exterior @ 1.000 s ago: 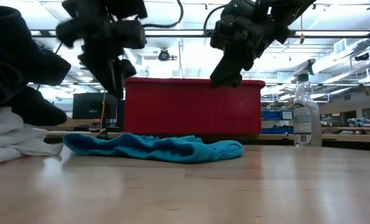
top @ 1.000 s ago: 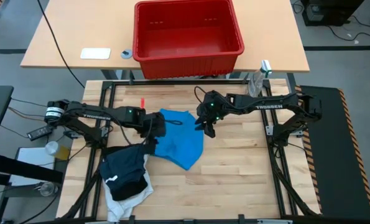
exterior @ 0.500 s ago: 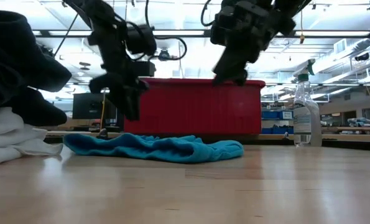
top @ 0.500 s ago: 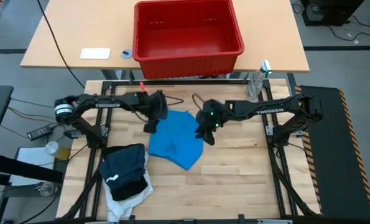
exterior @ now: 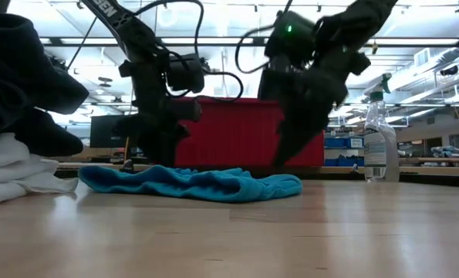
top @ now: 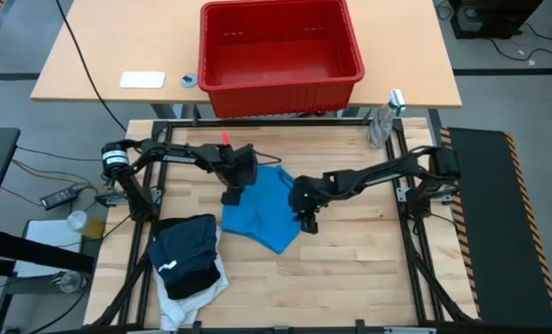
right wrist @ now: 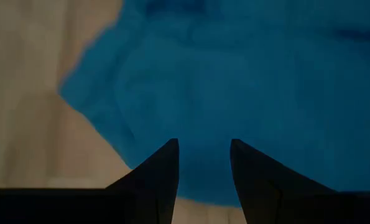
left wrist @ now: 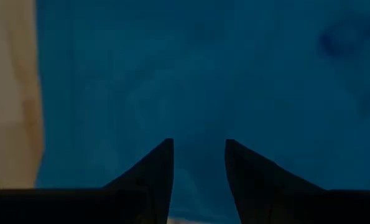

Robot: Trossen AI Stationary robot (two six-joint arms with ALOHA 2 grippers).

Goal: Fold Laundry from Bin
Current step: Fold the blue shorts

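The small bright blue garment (top: 262, 211) lies spread flat on the wooden table (top: 350, 250); in the low view it is a low rumpled strip (exterior: 190, 184). My left gripper (top: 230, 197) stands open over its left edge, fingers pointing steeply down at the blue cloth (left wrist: 197, 81). Open too, my right gripper (top: 308, 223) is at the garment's right near edge, where cloth meets wood (right wrist: 191, 93). Dark garments (top: 187, 252) lie stacked on a white one (top: 199, 292) at the near left. The red bin (top: 280, 46) stands on the far table. My left gripper (left wrist: 197, 143) hangs low over the blue garment, and no frame shows whether its tips touch the cloth. My right gripper (right wrist: 203, 143) is equally low at the garment's edge, and whether it touches cannot be told either.
A clear spray bottle (top: 383, 121) stands at the table's far right corner, also in the low view (exterior: 379, 143). The garment stack fills the low view's left side (exterior: 21, 93). Bare wood lies to the right and near side of the blue garment.
Both grippers have come down toward the blue garment. The left one swung in toward the cloth's left edge and rolled as it sank. The right one moved toward the table's near edge while descending. The garment lies as before.
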